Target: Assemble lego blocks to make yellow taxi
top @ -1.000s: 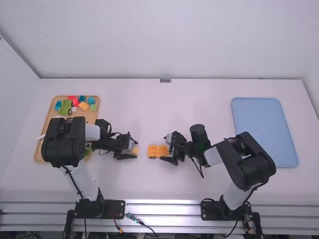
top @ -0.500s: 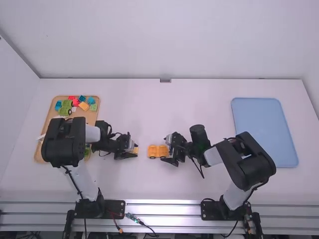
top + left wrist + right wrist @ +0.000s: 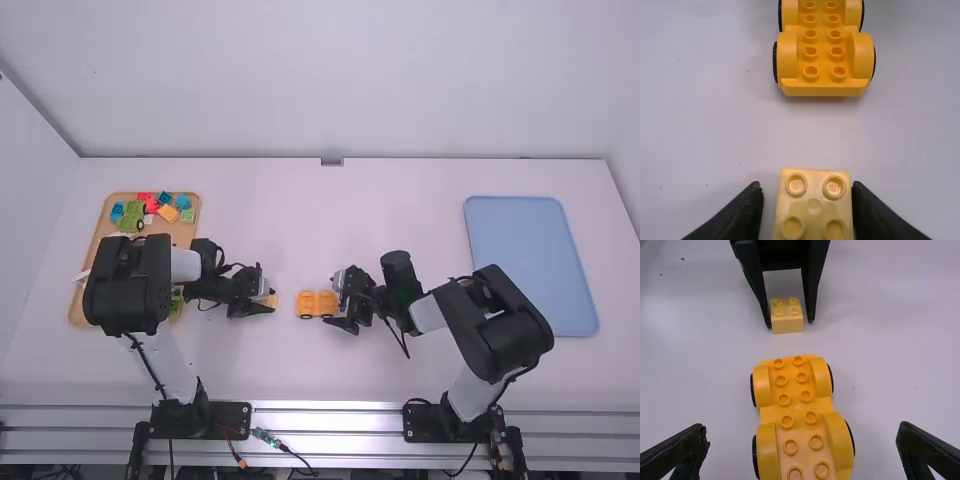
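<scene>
My left gripper (image 3: pixel 273 299) is low over the table, left of the yellow car base (image 3: pixel 311 305), with a pale yellow 2x2 block (image 3: pixel 270 302) between its fingers. In the left wrist view, my left gripper (image 3: pixel 808 187) has its right finger against the block (image 3: pixel 814 212) and a narrow gap on the other side. My right gripper (image 3: pixel 335 299) stands at the car base's right end. Seen from the right wrist, my right gripper (image 3: pixel 803 431) is wide open, one finger on either side of the wheeled car base (image 3: pixel 802 415), touching neither side.
At the left, a wooden tray (image 3: pixel 103 220) holds several loose blocks, including a green piece (image 3: pixel 132 217), red and blue ones and an orange-yellow block (image 3: pixel 168 213). A blue tray (image 3: pixel 530 260) lies at the right.
The left gripper's fingers have drawn slightly closer together around the pale yellow block. The right arm and the car base have hardly moved.
</scene>
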Robot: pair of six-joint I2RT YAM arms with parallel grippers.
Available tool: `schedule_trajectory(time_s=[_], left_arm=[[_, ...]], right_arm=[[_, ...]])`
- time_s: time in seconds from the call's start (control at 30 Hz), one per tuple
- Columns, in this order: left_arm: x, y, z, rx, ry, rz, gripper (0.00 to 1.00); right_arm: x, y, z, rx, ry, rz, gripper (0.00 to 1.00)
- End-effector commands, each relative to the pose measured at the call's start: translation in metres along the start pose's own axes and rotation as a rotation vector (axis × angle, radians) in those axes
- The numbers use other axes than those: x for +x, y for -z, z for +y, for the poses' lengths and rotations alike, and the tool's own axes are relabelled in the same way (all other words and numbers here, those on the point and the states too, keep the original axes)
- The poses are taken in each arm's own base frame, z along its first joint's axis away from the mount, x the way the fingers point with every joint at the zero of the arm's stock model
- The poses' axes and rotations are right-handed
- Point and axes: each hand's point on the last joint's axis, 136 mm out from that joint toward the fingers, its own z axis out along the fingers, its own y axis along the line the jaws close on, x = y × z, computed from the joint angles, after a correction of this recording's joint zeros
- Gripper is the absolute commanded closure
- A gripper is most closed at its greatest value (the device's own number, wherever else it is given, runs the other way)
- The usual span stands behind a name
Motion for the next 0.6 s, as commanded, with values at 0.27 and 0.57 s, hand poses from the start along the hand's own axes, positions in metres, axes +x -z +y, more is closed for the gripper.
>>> schedule_trajectory(time_s=[0.27, 0.57], left_arm=[[-0.004, -0.002, 0.002, -0.005, -0.009, -0.028, 0.86], [-0.018, 0.004, 0.012, -0.002, 0.005, -0.07, 0.81]], right_arm=[[-0.001, 0.002, 0.003, -0.002, 0.004, -0.002, 0.01], [0.009, -0.003, 0.006, -0.02, -0.019, 0.006, 0.01]])
